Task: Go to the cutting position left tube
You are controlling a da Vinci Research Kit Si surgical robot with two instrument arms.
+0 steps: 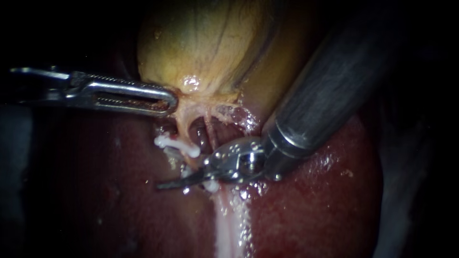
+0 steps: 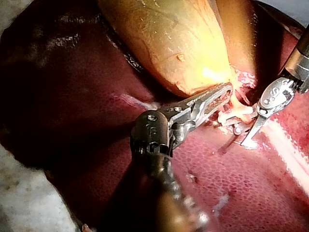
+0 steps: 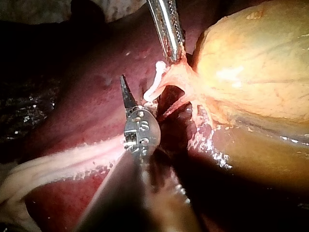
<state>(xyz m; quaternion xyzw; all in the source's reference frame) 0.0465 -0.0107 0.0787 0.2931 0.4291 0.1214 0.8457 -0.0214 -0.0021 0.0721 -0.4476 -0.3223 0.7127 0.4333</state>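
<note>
We grip the gallbladder [image 1: 205,43] with the left instrument [image 1: 165,101]; the right instrument [image 1: 167,183], jaws open, could dislodge a clip [image 1: 178,145] if swung carelessly.

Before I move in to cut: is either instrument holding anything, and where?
The left instrument grips the gallbladder at its narrow end, with its jaw tips. The right instrument holds nothing, jaws open.

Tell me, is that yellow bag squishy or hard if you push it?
Probably squishy: the gallbladder looks like a full, rounded bag, so it would likely dent, not crack. Likely slippery too: its skin shines wet. Its neck seems stretchy, pulling into strands where my left instrument grips it.
</note>
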